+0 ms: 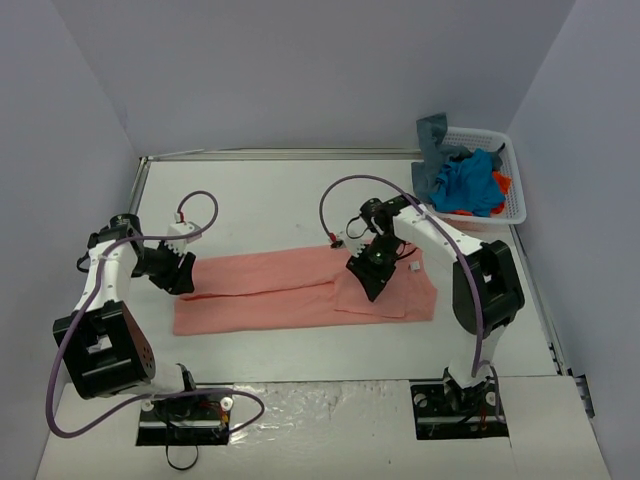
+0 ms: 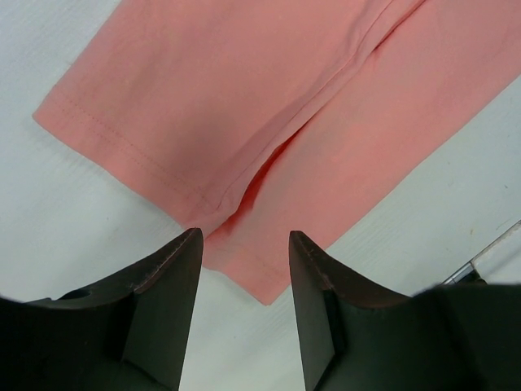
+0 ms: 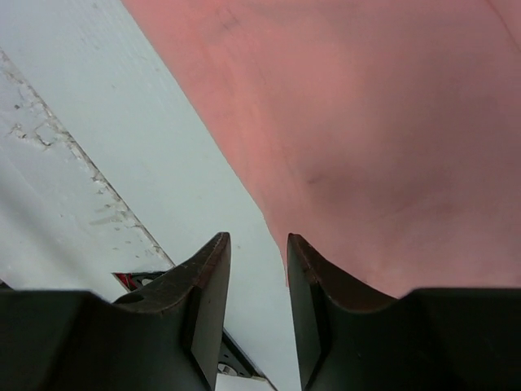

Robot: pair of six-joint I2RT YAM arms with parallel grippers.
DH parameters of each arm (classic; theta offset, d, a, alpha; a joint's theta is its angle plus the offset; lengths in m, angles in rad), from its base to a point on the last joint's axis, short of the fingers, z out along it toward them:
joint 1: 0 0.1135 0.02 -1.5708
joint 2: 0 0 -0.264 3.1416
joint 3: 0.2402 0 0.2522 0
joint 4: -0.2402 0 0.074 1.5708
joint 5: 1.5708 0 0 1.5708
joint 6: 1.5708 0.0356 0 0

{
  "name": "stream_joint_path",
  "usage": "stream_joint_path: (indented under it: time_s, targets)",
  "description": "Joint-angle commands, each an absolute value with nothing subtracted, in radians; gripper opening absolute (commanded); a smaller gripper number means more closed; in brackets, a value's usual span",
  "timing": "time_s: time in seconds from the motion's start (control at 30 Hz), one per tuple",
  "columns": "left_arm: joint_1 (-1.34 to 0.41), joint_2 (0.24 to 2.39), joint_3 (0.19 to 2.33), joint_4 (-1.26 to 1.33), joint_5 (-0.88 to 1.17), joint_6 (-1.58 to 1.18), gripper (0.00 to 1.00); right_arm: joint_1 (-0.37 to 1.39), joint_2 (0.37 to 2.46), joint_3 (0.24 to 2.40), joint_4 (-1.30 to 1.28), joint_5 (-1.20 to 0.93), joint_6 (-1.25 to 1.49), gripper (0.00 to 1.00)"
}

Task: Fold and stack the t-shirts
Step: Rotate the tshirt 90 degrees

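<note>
A salmon-pink t-shirt (image 1: 300, 290) lies folded lengthwise into a long band across the middle of the table. My left gripper (image 1: 186, 281) is open at its left end, low over the cloth; in the left wrist view (image 2: 244, 244) a corner of the shirt (image 2: 269, 114) lies between the open fingers. My right gripper (image 1: 370, 285) is closing over the right part of the band; in the right wrist view (image 3: 257, 244) the shirt's edge (image 3: 366, 130) runs beside the right finger. Blue (image 1: 470, 185), grey-blue (image 1: 432, 140) and orange-red (image 1: 501, 183) t-shirts lie heaped in the basket.
A white lattice basket (image 1: 515, 190) stands at the back right corner against the wall. The table (image 1: 270, 200) is white, with a raised rim at the back and sides. Cables loop from both arms.
</note>
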State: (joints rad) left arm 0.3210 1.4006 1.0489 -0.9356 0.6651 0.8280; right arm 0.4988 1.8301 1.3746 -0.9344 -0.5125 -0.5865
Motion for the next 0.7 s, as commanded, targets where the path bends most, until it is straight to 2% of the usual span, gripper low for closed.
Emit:
stream_joint_path:
  time_s: [0.0,0.07,0.23,0.37,0.67]
  targets:
    - [0.321,1.411,1.060,-0.939,0.678,0.853,0.45,0.442,1.763,1.312,-0.936,-0.443,-0.554,0.30]
    - [0.321,1.431,1.046,-0.916,0.678,0.854,0.45,0.427,1.758,1.287,-0.907,-0.423,-0.537,0.27]
    - [0.319,1.476,1.051,-0.900,0.703,0.851,0.45,0.388,1.805,1.241,-0.830,-0.350,-0.500,0.04]
    - [0.319,1.476,1.055,-0.894,0.712,0.851,0.45,0.370,1.896,1.269,-0.799,-0.325,-0.491,0.00]
    - [0.321,1.434,1.048,-0.900,0.709,0.851,0.45,0.313,2.127,1.452,-0.762,-0.304,-0.474,0.00]
